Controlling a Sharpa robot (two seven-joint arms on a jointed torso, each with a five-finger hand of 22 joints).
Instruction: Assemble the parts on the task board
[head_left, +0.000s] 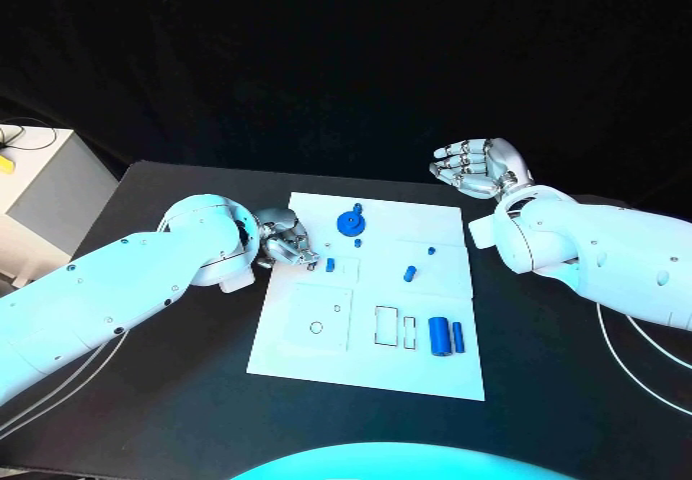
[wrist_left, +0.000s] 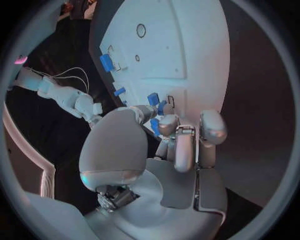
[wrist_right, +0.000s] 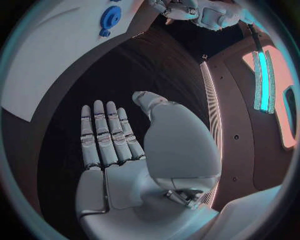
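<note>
The white task board (head_left: 303, 345) lies mid-table. On it stand a blue gear (head_left: 352, 222), small blue parts (head_left: 330, 266) (head_left: 410, 271) and two blue cylinders (head_left: 447, 335). My left hand (head_left: 286, 240) hovers over the board's left edge with its fingers curled in. In the left wrist view its thumb and a fingertip (wrist_left: 169, 123) pinch a small blue part (wrist_left: 154, 127), just short of another part (wrist_left: 153, 99) on the board (wrist_left: 187, 45). My right hand (head_left: 483, 168) is raised off the board's far right corner, fingers (wrist_right: 103, 132) spread and holding nothing. The gear (wrist_right: 110, 17) lies to the left of it.
A grey cabinet (head_left: 43, 175) stands off the table's far left corner. White cables (head_left: 635, 350) trail over the table on the right. Recesses (head_left: 391, 326) and a round hole (head_left: 316, 326) mark the board's near half. Black table (head_left: 173, 420) surrounds the board.
</note>
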